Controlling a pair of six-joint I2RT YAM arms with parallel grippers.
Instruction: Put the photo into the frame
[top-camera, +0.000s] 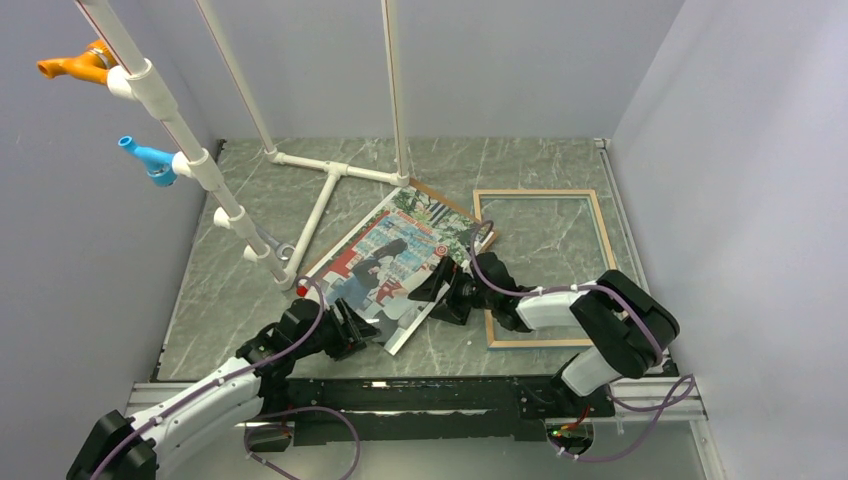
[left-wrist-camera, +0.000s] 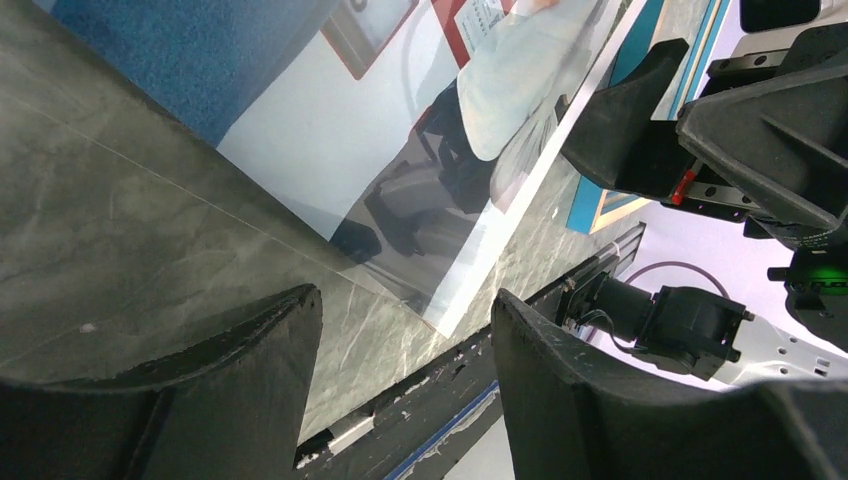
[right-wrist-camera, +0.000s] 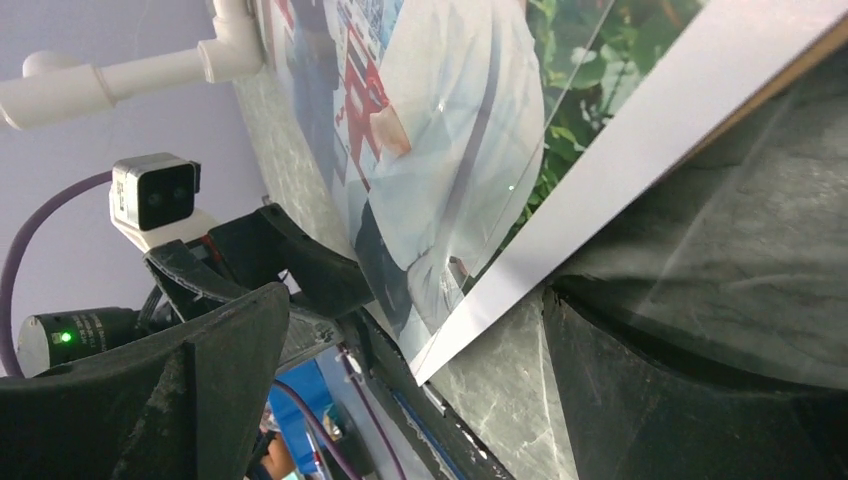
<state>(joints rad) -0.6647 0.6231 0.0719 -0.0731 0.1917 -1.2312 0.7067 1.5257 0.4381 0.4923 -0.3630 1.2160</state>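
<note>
Left claw (top-camera: 350, 328) gapes wide at the near corner of the photo (top-camera: 400, 262), gripping nothing. Right claw (top-camera: 434, 290) is spread even wider along the print's right edge, not pinching it. Picture-up on the counter (top-camera: 520, 160), the photo partly covers a brown backing board (top-camera: 445, 197). Just beside it, the frame (top-camera: 535, 192) lies wood-face up and unfilled. Nothing is inserted yet: lifting, carrying and seating all remain.

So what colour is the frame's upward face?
Light wood all round the frame; clearest in the top external view.
</note>
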